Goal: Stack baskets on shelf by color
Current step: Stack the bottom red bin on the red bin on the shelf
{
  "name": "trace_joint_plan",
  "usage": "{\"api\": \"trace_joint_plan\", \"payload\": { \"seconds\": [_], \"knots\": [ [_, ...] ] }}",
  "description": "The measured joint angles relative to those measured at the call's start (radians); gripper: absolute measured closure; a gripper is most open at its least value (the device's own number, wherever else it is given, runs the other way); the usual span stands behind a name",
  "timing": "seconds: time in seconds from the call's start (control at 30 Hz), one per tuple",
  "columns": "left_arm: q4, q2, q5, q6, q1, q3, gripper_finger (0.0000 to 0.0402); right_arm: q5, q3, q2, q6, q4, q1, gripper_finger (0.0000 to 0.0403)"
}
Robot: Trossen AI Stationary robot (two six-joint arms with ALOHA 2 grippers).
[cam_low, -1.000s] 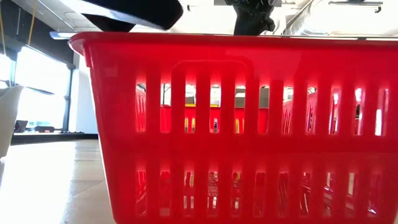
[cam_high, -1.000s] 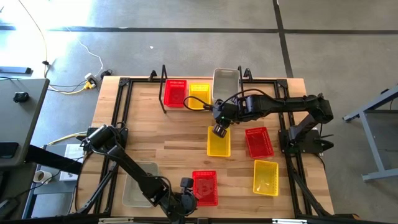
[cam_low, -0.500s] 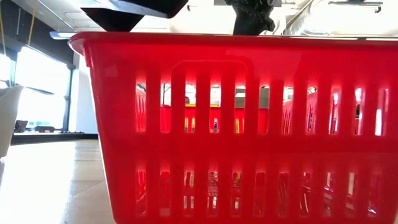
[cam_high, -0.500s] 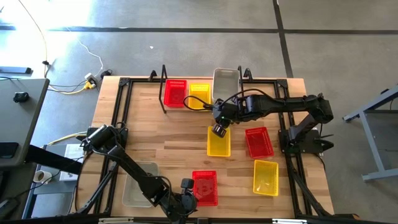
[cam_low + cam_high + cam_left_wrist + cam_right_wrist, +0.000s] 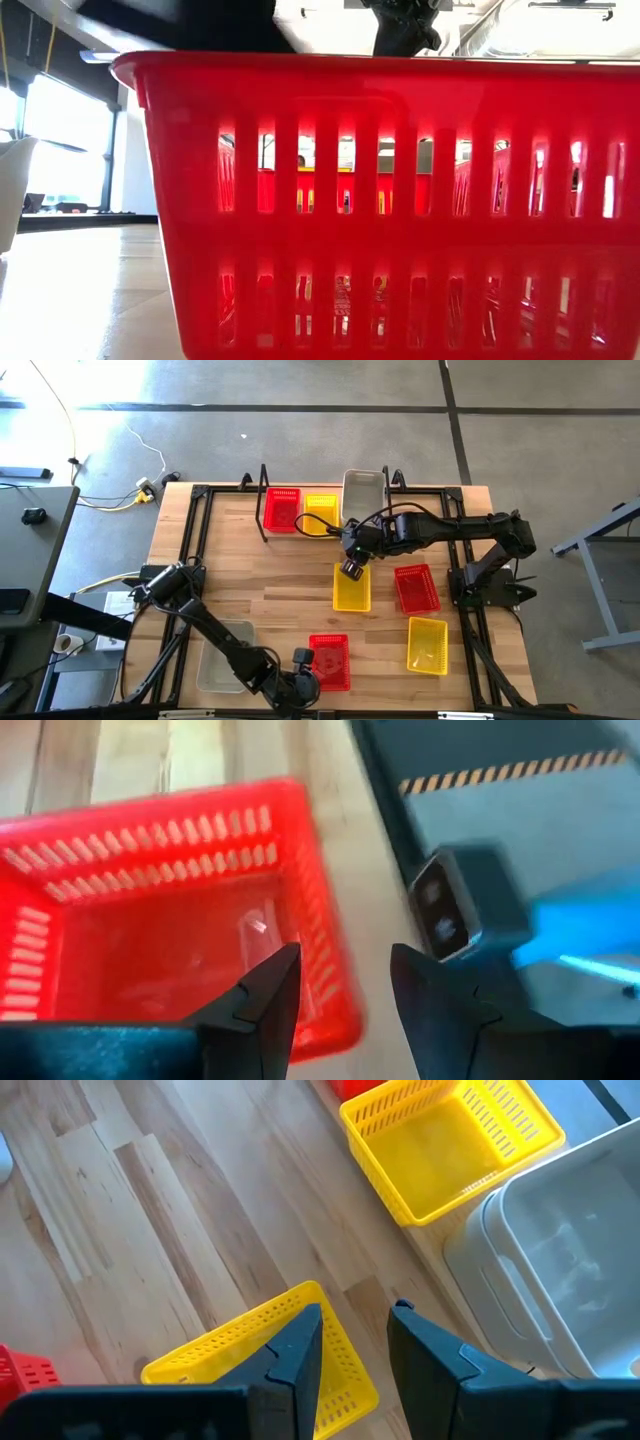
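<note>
On the black wire shelf (image 5: 263, 500) at the table's far edge stand a red basket (image 5: 282, 508), a yellow one (image 5: 320, 513) and a grey-white one (image 5: 362, 495). A red basket (image 5: 170, 920) sits by the near edge. My left gripper (image 5: 345, 990) is open at its near left corner, one finger over the inside and one outside the near wall (image 5: 325, 950); no touch shows. My right gripper (image 5: 355, 1345) hangs open above the far end of a loose yellow basket (image 5: 351, 592) at mid-table.
Loose on the table lie a red basket (image 5: 416, 588), a yellow basket (image 5: 427, 644) toward the right, and a grey-white basket (image 5: 222, 655) at the near left. The low camera's housing (image 5: 460, 910) stands on the near side of the near red basket. Black arm frames (image 5: 190, 560) line both sides.
My left gripper has sunk slightly toward the near red basket's rim, as the low view shows. The baskets and my right gripper have kept still.
</note>
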Motion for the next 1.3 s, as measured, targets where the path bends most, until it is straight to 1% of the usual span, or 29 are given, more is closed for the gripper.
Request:
{"api": "trace_joint_plan", "payload": {
  "seconds": [0.2, 0.33, 0.53, 0.73, 0.8, 1.0, 1.2, 1.3],
  "knots": [
    [-0.017, 0.016, -0.006, 0.0, 0.005, 0.006, 0.0256, 0.003, 0.0, 0.0, 0.0, 0.0, 0.0, 0.03],
    [-0.053, 0.016, -0.016, -0.021, 0.008, 0.007, 0.027, 0.003, 0.0, 0.0, 0.0, 0.0, 0.0, 0.03],
    [-0.088, 0.016, -0.016, -0.02, 0.013, 0.007, 0.0321, 0.003, 0.0, 0.0, 0.0, 0.0, 0.0, 0.03],
    [-0.085, 0.016, 0.001, -0.017, 0.023, 0.007, 0.038, 0.003, 0.0, 0.0, -0.001, -0.001, 0.0, 0.03],
    [-0.086, 0.016, 0.0, -0.016, 0.023, 0.007, 0.0392, 0.003, 0.0, 0.0, -0.002, -0.001, 0.0, 0.03],
    [-0.115, 0.003, -0.004, -0.014, 0.011, 0.007, 0.0391, 0.003, 0.0, 0.0, -0.005, -0.001, 0.0, 0.03],
    [-0.222, -0.028, -0.023, -0.015, 0.003, 0.006, 0.0397, 0.003, 0.0, 0.0, -0.02, -0.001, 0.002, 0.03],
    [-0.247, -0.043, -0.031, -0.017, 0.002, 0.007, 0.0397, 0.003, 0.0, 0.0, -0.041, 0.0, 0.002, 0.03]
  ]
}}
